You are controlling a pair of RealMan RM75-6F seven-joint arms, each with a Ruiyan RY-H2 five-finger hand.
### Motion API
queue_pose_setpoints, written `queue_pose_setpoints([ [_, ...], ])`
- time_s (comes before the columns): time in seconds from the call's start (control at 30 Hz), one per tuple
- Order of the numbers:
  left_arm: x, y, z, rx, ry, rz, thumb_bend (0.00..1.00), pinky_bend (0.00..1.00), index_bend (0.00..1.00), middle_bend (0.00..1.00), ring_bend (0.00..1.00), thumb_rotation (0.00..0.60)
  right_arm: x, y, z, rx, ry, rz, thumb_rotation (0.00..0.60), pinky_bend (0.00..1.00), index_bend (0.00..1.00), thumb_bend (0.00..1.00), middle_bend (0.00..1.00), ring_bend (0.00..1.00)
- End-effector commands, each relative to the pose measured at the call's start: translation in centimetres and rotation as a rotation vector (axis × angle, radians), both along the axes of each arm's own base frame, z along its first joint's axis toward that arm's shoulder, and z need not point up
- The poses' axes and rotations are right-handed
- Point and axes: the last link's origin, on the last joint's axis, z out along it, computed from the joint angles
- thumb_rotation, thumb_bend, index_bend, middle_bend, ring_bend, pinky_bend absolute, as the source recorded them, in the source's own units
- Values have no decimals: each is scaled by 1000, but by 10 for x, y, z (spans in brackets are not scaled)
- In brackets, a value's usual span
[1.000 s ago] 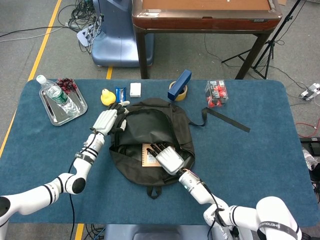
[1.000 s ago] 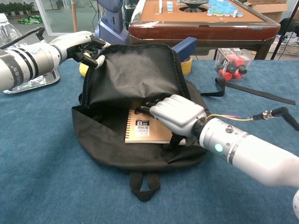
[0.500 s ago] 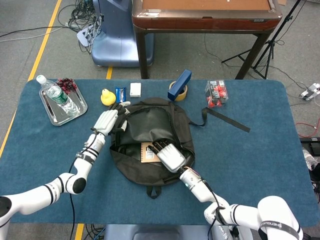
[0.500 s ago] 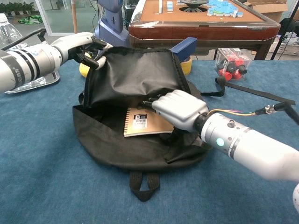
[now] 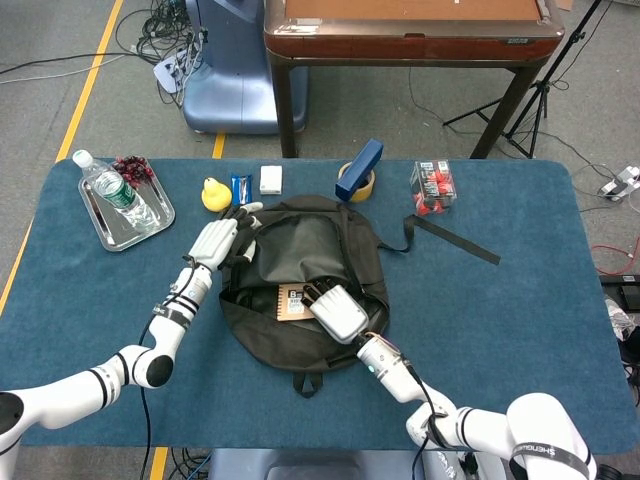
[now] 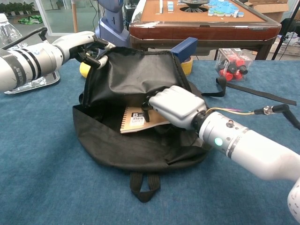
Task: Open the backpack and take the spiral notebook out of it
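The backpack [image 6: 136, 93] lies open on the table [image 5: 520, 300]: that part is done. My left hand [image 5: 213, 242] pinches the flap at the backpack's far left corner and holds it up, fingers closed on the fabric. The notebook [image 6: 136, 120] is not out yet; it sits just inside the backpack's mouth, tilted, its spiral edge and label showing. My right hand [image 6: 174, 107] reaches into the same opening and lies over the notebook's right side, fingers curled down at its edge. It seems to have hold of the notebook, but I cannot tell for certain, since the palm hides the contact. What is left is to draw the notebook clear of the backpack and set it on the table.

The chest view looks straight into the opening and shows the raised notebook and the flap above it. The head view shows only a sliver of notebook beside my right hand, but gives the whole backpack from above.
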Motion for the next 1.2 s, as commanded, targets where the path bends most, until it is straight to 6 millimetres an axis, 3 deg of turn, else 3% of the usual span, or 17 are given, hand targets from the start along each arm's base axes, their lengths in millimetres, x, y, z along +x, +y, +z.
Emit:
queue_pose_setpoints([
  [0.03,0,0,0,-1,-2,1,589,7,399,126,59,600,1,-1,1,-13,-16,14,600,218,564,497,351,215],
  [0.6,1,5,-2,-4,7,5,589,7,399,126,59,600,4,1,15,-89,-95,59,600,371,845,581,527,426],
  [0.87,4,8,-7,-15,17,9,589,7,399,126,59,600,7,13,24,-88,-134,94,600,462,915,602,592,512],
  [1.2,5,11,-8,-17,24,15,589,7,395,126,59,600,9,34,61,-94,-286,130,600,523,953,620,650,586],
])
